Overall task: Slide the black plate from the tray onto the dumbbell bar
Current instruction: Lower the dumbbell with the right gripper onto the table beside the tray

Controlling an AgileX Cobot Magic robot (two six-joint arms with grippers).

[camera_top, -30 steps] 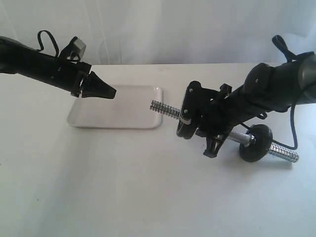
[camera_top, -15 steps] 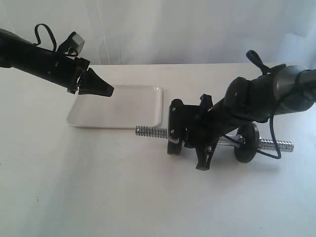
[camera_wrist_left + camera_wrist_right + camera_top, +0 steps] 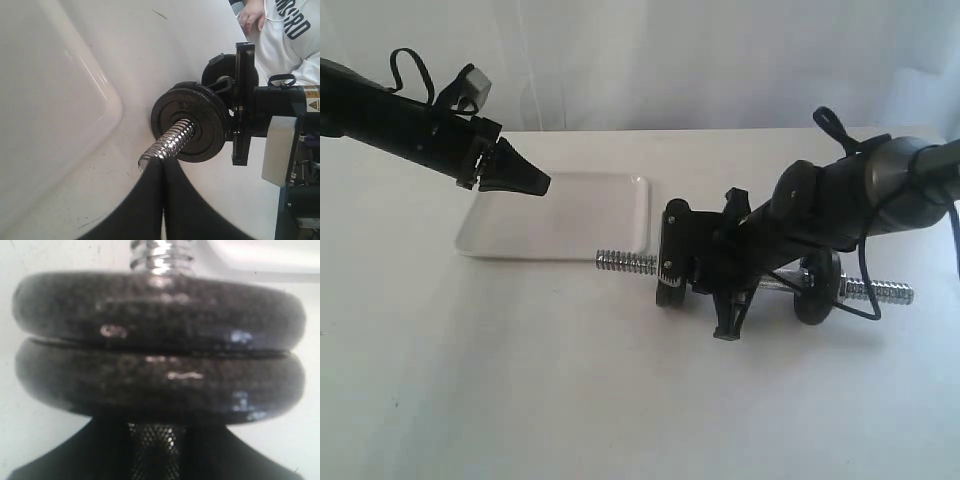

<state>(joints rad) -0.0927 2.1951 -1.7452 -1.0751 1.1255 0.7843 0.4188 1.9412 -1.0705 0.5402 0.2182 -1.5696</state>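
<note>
A: Layout, big to small?
B: White table (image 3: 520,390) with the tray (image 3: 560,225) flat on it. The dumbbell bar (image 3: 625,262) lies level, just off the tray's near right corner, with one threaded end pointing at the tray edge. Can't tell if it touches.
A: Grippers?
B: Right gripper (image 3: 152,442) is clamped on the bar's knurled middle, on the side of the discs away from the tray. Left gripper (image 3: 542,184) hangs over the tray's left part with its fingers pressed together, holding nothing.
A: Plate?
B: The black plate (image 3: 210,120) is off the tray and on the bar, at the tray-side end, face to face with a second disc (image 3: 160,385). A bare thread sticks out past it. The far disc (image 3: 818,290) sits well away from the tray.
</note>
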